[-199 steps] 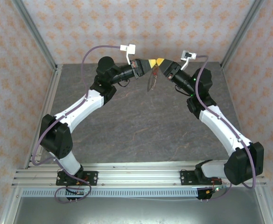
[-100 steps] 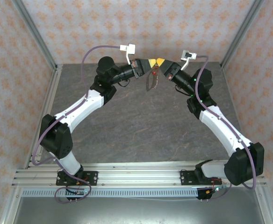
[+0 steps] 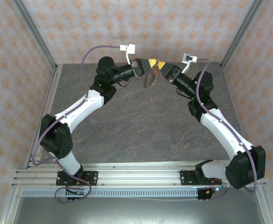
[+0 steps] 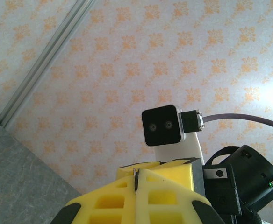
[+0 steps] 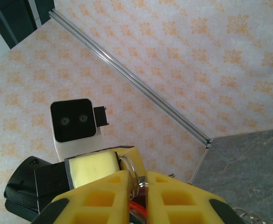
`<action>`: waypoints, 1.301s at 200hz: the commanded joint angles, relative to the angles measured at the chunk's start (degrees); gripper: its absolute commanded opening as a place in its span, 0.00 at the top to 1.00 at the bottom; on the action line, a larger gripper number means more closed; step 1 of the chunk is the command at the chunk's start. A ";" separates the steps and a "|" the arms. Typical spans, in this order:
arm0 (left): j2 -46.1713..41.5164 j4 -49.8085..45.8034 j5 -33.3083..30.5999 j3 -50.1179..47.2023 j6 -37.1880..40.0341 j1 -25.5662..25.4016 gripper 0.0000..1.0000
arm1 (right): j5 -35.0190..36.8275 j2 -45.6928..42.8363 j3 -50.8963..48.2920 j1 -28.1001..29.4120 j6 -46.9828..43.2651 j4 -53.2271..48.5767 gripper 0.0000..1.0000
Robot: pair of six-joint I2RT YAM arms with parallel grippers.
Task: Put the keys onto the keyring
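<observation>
keys [image 5: 135, 207] show red, between part-open fingers of right gripper [image 5: 137, 181], wrist view; overhead, keyring [image 3: 149, 80] dangles.

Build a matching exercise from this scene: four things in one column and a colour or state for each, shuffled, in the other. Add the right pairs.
Things:
1. left gripper
2. keyring
3. table
4. left arm's cable

Descriptions:
A. purple
B. dark grey, marbled
C. shut
D. dangling in the air

Pairs: 1-C, 2-D, 3-B, 4-A
</observation>
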 commanded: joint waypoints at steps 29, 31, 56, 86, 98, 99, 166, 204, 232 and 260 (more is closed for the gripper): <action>-0.94 4.06 0.36 1.74 -0.10 -0.66 1.00 | -0.74 -0.05 0.48 -0.17 1.11 2.59 0.81; -0.92 4.06 0.36 1.73 -0.10 -0.64 1.00 | -0.71 -0.02 0.54 -0.10 1.16 2.60 0.81; -0.93 3.90 0.45 1.72 -0.10 -0.64 1.00 | -0.75 0.52 1.38 -0.15 1.71 3.19 0.69; -1.12 3.70 0.53 1.72 0.16 -0.69 1.00 | 0.21 0.22 1.38 -0.46 2.06 3.63 0.60; -1.13 3.55 0.53 1.71 0.17 -0.72 1.00 | 0.68 0.05 1.06 -0.67 2.47 4.20 0.61; -1.14 3.54 0.53 1.72 0.17 -0.72 1.00 | 0.69 -0.02 1.04 -0.69 2.58 4.24 0.61; -0.97 3.63 0.53 1.85 0.14 -0.72 1.00 | -0.50 1.48 1.07 -1.58 5.68 7.40 0.77; -0.84 3.54 0.53 1.98 0.17 -0.72 1.00 | -2.27 2.42 1.21 -1.42 6.41 8.19 0.77; -0.73 3.67 0.53 2.02 0.17 -0.70 1.00 | -2.68 2.38 0.86 -0.98 6.22 8.40 0.74; -0.76 3.68 0.49 2.00 0.17 -0.73 1.00 | -2.84 2.26 0.12 -0.62 6.22 8.58 0.73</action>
